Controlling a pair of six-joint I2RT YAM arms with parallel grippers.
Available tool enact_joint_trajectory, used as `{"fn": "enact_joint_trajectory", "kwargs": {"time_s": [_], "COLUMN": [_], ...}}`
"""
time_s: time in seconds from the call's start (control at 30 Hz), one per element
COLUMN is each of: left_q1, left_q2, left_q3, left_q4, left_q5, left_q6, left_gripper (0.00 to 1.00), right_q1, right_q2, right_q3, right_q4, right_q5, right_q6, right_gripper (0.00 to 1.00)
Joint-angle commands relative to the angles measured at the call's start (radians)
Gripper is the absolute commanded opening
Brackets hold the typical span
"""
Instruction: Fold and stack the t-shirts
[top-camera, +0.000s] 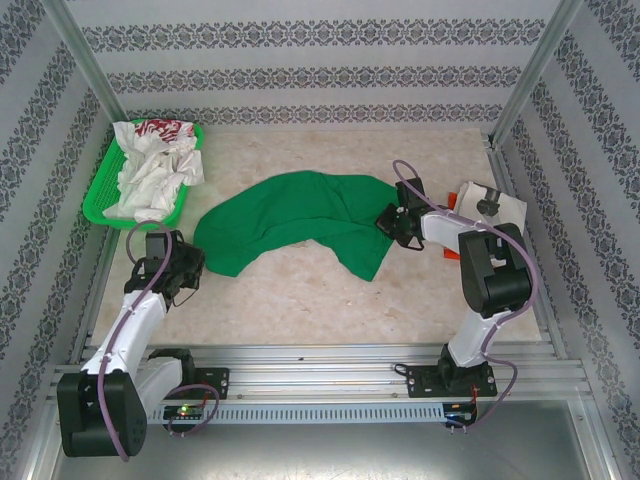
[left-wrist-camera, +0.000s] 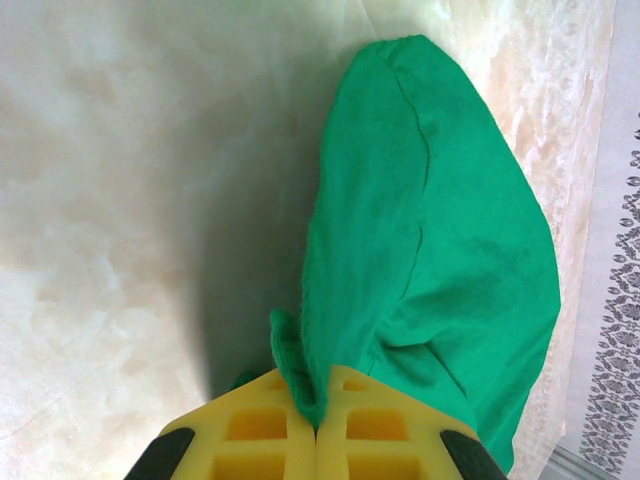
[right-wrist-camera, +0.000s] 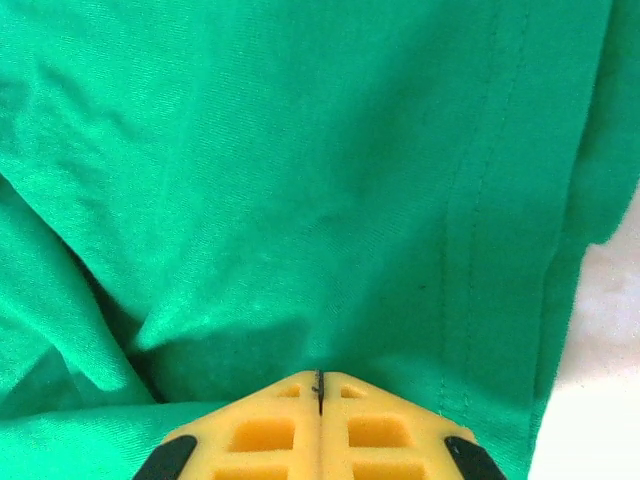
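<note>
Two pincers, both closed, only the left one on a garment. On my left pincer (left-wrist-camera: 316, 415) the pads are pressed together with a fold of the green t-shirt (left-wrist-camera: 430, 250) caught between them at its edge. On my right pincer (right-wrist-camera: 319, 385) the pads are shut tip to tip. Cloth lies beneath them, not between them, close to a stitched hem.

The shirt lies in the middle of the bench (top-camera: 300, 300) in a loose arch between my two pincers, bunched rather than spread flat.

Handling: light, soft, limp. It will sag and drag wherever unsupported, and a thin pinch may slip free. In my judgement the better holds are the seamed hem or the shoulder corners, where stitching gives the pads some bite.

At the far-left corner, white t-shirts (top-camera: 150, 170), one with red print, sit crumpled in the green mesh basket (top-camera: 92, 205), not yet folded.
</note>
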Motion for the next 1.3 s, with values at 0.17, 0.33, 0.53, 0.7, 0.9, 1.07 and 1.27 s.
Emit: {"fn": "enact_joint_trajectory", "kwargs": {"time_s": [0.17, 0.33, 0.53, 0.7, 0.9, 1.07, 1.27], "left_q1": [0.018, 0.02, 0.023, 0.024, 0.024, 0.024, 0.024], "left_q2": [-0.035, -0.031, -0.03, -0.015, 0.029, 0.047, 0.038], "left_q3": [-0.002, 0.005, 0.019, 0.022, 0.046, 0.05, 0.033], "left_q4": [0.007, 0.003, -0.018, -0.009, 0.005, 0.016, 0.032], "left_q5": [0.004, 0.006, -0.001, 0.006, 0.026, 0.045, 0.055], "left_q6": [-0.004, 0.001, 0.016, 0.022, 0.044, 0.048, 0.042], "left_gripper": [0.0, 0.0, 0.0, 0.0, 0.0, 0.0, 0.0], "right_q1": [0.044, 0.161, 0.374, 0.438, 0.446, 0.457, 0.489], "right_q2": [-0.211, -0.324, -0.472, -0.592, -0.599, -0.484, -0.344], "right_q3": [-0.125, -0.223, -0.369, -0.432, -0.475, -0.416, -0.272], "right_q4": [0.021, -0.027, -0.139, -0.17, -0.06, -0.037, -0.194], "right_q5": [0.014, 0.034, 0.102, 0.167, 0.163, 0.174, 0.23], "right_q6": [-0.058, -0.037, 0.163, 0.283, 0.446, 0.437, 0.28], "right_gripper": [0.0, 0.0, 0.0, 0.53, 0.56, 0.45, 0.38]}}
